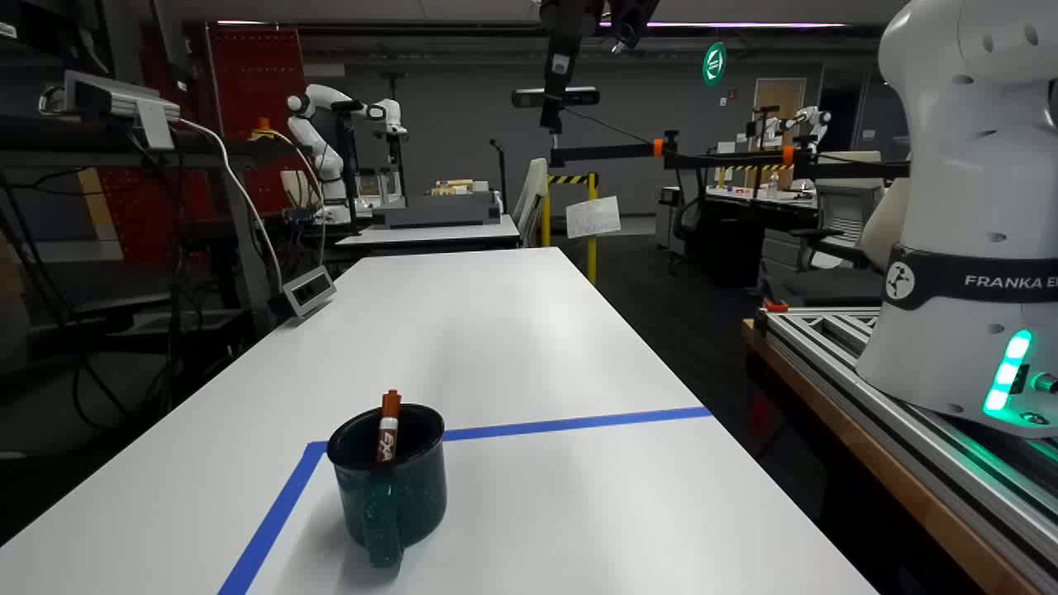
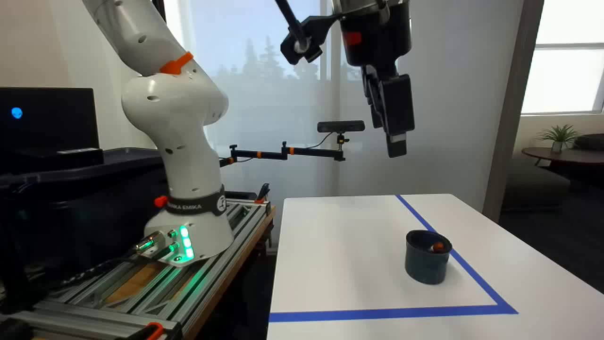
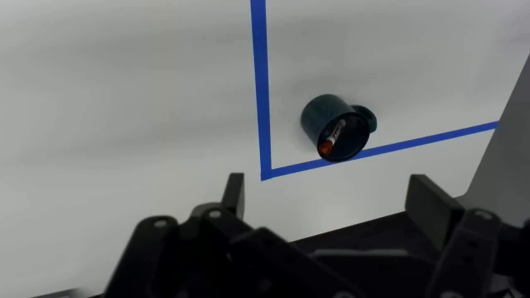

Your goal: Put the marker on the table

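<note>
Wrist view: black two-finger gripper (image 3: 326,195), fingers wide apart. Below the fingertips, well apart from them: slim reddish-brown marker (image 3: 333,135), white band, orange-red end, leaning inside the speckled dark teal cup (image 3: 321,116). Cup's upright on the flat white table (image 3: 145,124), near blue tape (image 3: 261,82), also below the fingers.

The arm (image 2: 174,108) was kept bent up over its base (image 2: 198,238), with the gripper (image 3: 326,194) held high, well apart from that base, pointed mostly downward, fingers (image 3: 430,211) spread pretty wide tbh.
</note>
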